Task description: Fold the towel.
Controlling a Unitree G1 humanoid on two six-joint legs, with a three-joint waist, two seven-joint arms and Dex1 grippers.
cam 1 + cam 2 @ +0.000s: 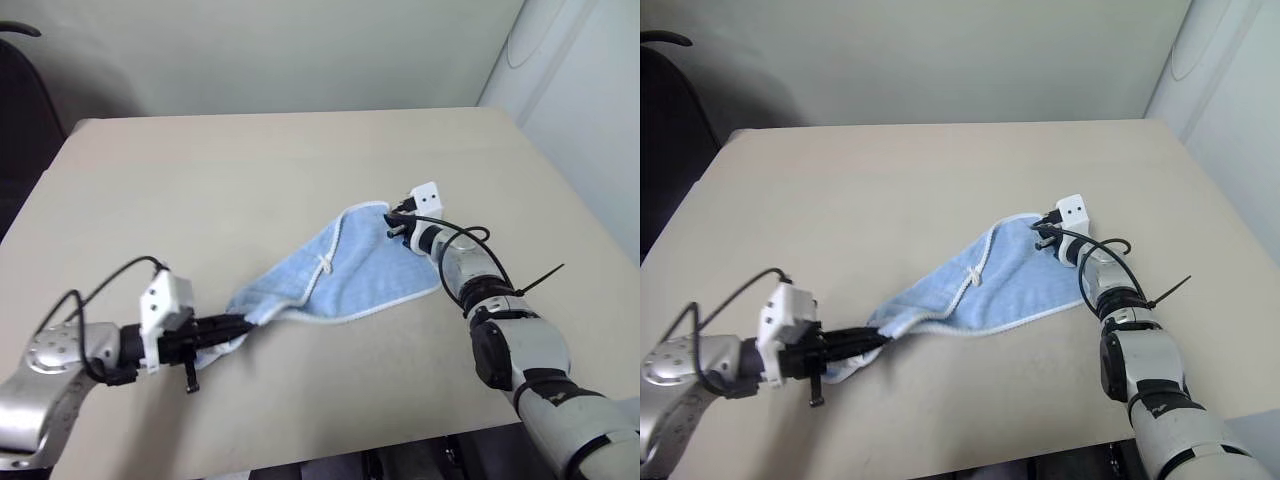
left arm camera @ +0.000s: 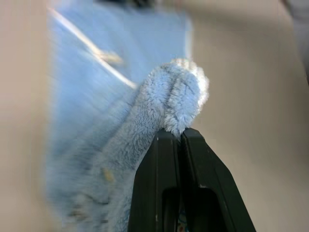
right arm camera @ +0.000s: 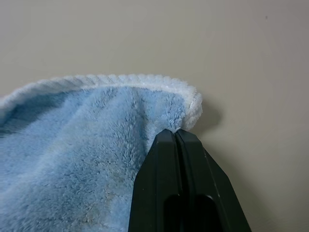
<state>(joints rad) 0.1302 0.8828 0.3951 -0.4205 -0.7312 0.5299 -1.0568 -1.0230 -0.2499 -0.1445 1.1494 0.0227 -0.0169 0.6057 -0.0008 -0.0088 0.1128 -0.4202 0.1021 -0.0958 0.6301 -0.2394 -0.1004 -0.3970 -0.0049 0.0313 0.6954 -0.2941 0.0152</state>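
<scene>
We see the light blue towel (image 1: 340,275) on the beige table (image 1: 250,180), stretched between our two grippers with its white-edged near side sagging onto the tabletop and a small white loop (image 1: 324,263) showing near its middle. Our left gripper (image 1: 238,325) is clamped on the bunched near-left corner. Our right gripper (image 1: 392,226) is pinched shut on the far-right corner, right at the white stitched edging (image 3: 120,79).
</scene>
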